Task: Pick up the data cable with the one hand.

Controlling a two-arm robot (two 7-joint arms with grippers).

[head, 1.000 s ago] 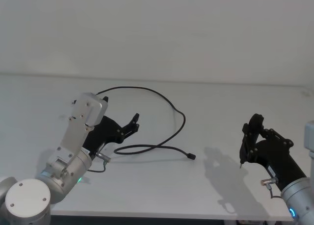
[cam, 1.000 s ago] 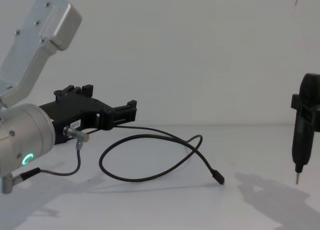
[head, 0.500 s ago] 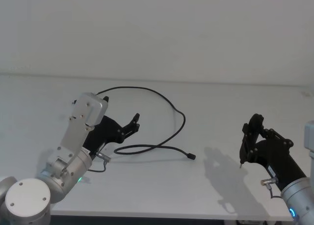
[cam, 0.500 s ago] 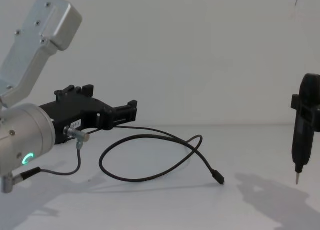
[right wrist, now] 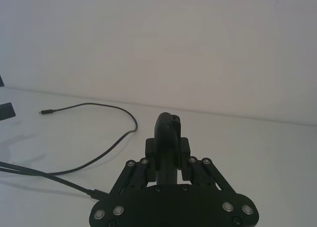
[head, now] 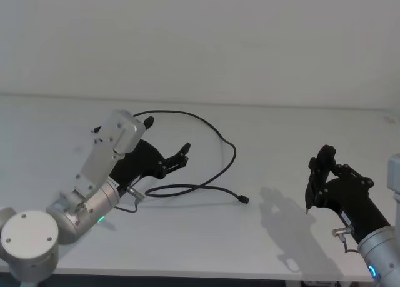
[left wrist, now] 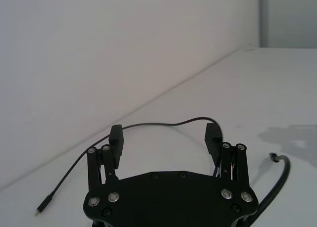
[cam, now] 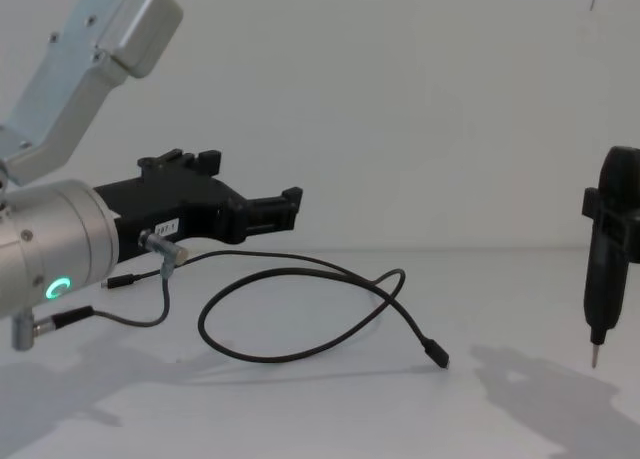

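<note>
The thin, matte-black data cable (head: 235, 152) lies looped on the smooth white table (head: 262, 249), centre frame. The left gripper (head: 184, 156), black and angular with its fingers spread, has advanced rightward and hovers above the loop's left end, clear of it. The right gripper (head: 307, 207), fingers closed around a black pen-like tool, stands parked lower right.

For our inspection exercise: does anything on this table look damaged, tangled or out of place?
Nothing stands out. The thin black data cable lies in a loose loop on the white table; the black two-fingered left claw hovers open above it, and the slim black right claw idles aside.
</note>
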